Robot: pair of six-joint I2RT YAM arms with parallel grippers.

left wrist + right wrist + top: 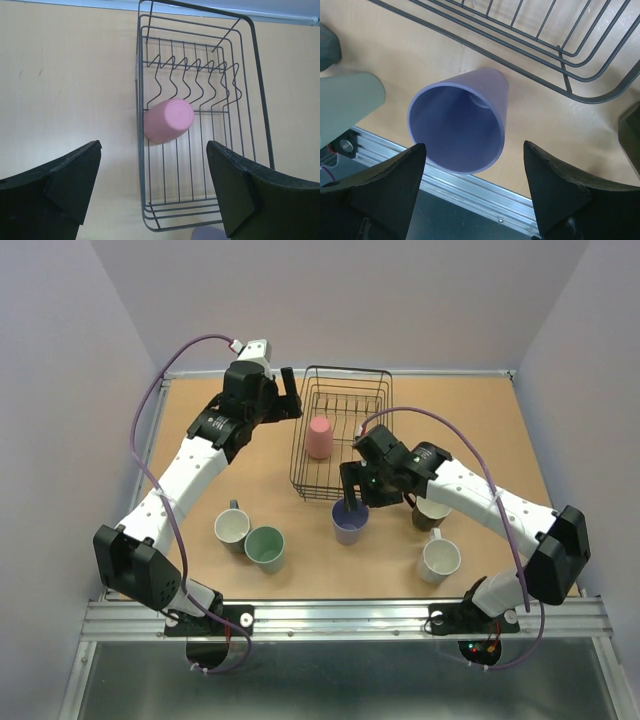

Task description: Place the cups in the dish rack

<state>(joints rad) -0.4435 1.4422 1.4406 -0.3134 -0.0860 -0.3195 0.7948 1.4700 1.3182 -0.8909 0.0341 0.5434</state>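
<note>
The black wire dish rack stands at the back middle with a pink cup upside down inside it, near its left wall. My left gripper is open and empty, just left of the rack; in the left wrist view it looks down on the rack and the pink cup. My right gripper is open over the upright lavender cup in front of the rack. In the right wrist view the lavender cup sits between the spread fingers, not gripped.
A grey-blue mug and a pale green cup stand front left. A dark brown mug sits under the right forearm, and a white mug is front right. The rack's near corner lies just beyond the lavender cup.
</note>
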